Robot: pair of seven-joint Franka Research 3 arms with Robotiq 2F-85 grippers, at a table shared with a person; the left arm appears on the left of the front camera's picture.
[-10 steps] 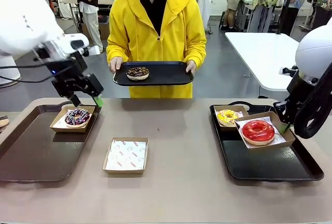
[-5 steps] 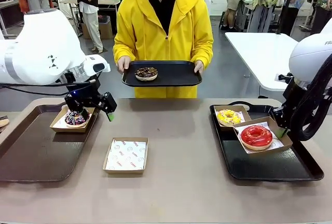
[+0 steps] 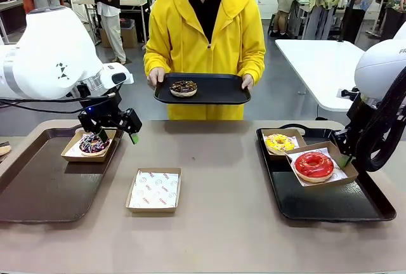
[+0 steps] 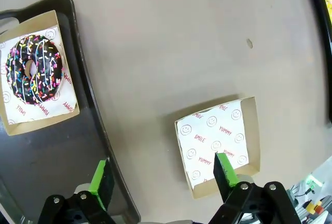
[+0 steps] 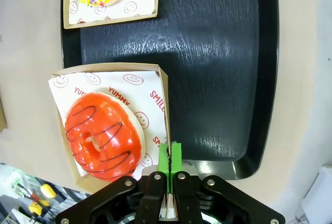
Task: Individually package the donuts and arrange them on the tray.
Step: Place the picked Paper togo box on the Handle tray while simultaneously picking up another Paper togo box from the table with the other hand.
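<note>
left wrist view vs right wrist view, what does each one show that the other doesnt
Left wrist view, not the right: the sprinkled chocolate donut in its box on the brown tray, the empty box on the table, the open left hand. Right wrist view, not the left: the red donut, and the right hand shut on the wall of the red donut's box. Both: the table and the black tray, just its rim in the left wrist view.

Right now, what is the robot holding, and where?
Right fingers pinch a side wall of the square brown box holding the red-glazed donut; left fingers hold nothing.
</note>
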